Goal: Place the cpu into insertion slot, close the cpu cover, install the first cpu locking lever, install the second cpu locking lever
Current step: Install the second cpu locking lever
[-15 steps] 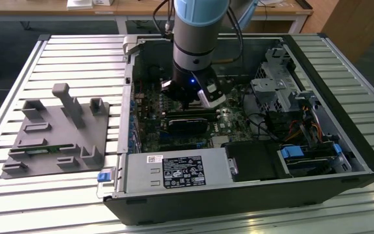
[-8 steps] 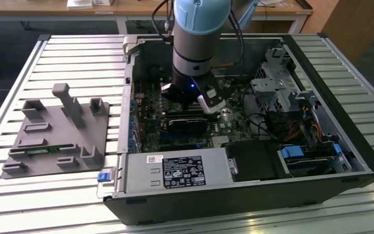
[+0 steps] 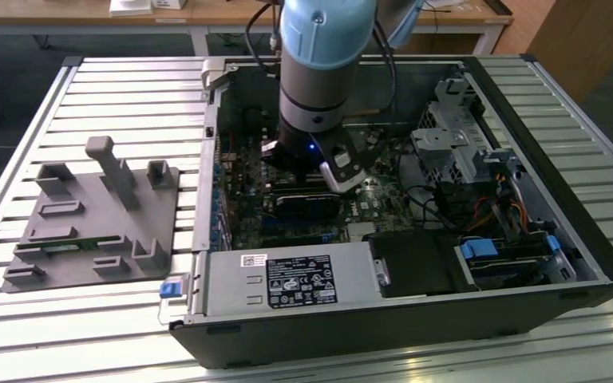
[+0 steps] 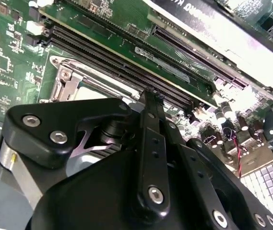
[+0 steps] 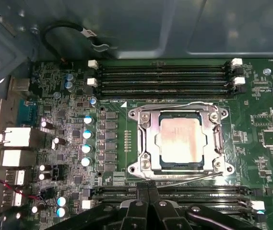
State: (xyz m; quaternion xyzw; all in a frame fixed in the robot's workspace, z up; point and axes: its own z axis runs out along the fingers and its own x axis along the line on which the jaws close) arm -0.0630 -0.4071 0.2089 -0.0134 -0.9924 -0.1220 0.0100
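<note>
First wrist view: memory slots (image 5: 165,76) beside cpu cover (image 5: 182,141).

Even daylight in the exterior view; case interior (image 3: 318,199) shadowed. Glare whitens the cpu (image 5: 180,138). Gripper (image 4: 150,103) close-up soft, slightly blurred.

A lab or workshop for robot testing. An open computer case (image 3: 413,199) lies on its side on a bench (image 3: 125,96) made of pale slatted metal rails, showing its green circuit board (image 3: 370,203) and cables. A robot arm (image 3: 322,72) reaches down into the case. Beside the case sits a grey plastic fixture plate (image 3: 93,223) with upright holders. Behind the bench stand wooden desks (image 3: 179,16) on white legs, over a dark floor (image 3: 9,48).
</note>
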